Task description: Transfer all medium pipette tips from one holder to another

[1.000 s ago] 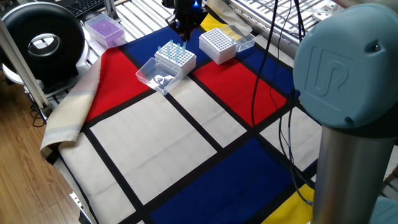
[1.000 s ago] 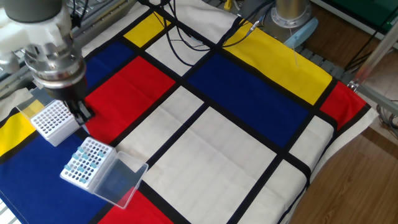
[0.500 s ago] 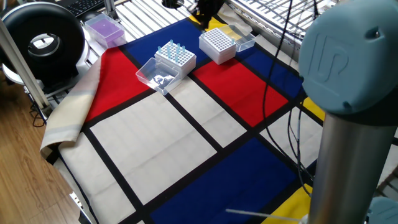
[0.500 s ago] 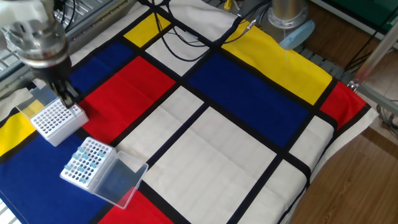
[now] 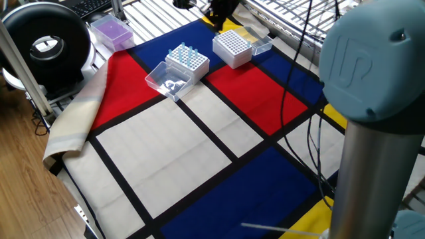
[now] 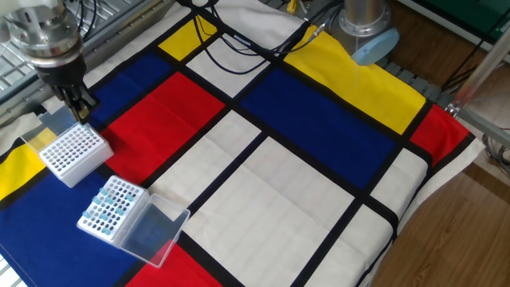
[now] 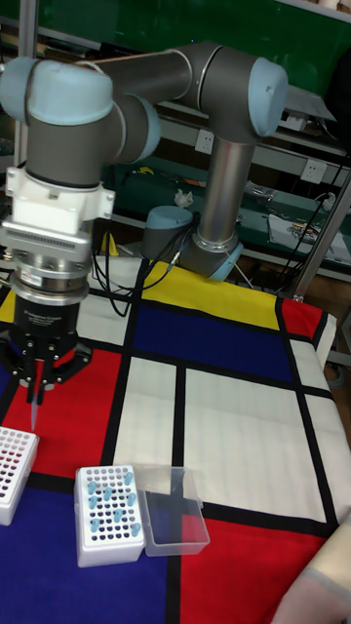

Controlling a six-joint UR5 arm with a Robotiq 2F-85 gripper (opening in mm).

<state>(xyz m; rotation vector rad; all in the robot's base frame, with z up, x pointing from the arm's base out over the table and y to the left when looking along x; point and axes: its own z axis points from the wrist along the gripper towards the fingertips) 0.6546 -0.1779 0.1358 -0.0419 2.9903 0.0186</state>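
Several medium pipette tips (image 7: 105,499) stand pale blue in a white holder (image 5: 186,60) with its clear lid (image 7: 174,505) folded open beside it. They also show in the other fixed view, as tips (image 6: 106,206). A second white holder (image 6: 72,151) shows only bare holes (image 5: 232,47). My gripper (image 7: 36,375) hangs above this second holder's far edge, shut on one slender tip (image 7: 34,402) that points down. It appears as gripper (image 6: 81,110) in the other fixed view, and gripper (image 5: 218,12) is mostly cut off at the top edge of one fixed view.
A purple box (image 5: 111,30) and a black round device (image 5: 44,41) sit off the cloth's far left. The second holder's lid (image 5: 259,41) lies open behind it. Cables (image 6: 239,56) trail across the mat toward the arm's base (image 6: 368,28).
The gripper has left the holder with the blue tips and travelled over to the second holder, carrying a tip; in the last half second it shifted only slightly.
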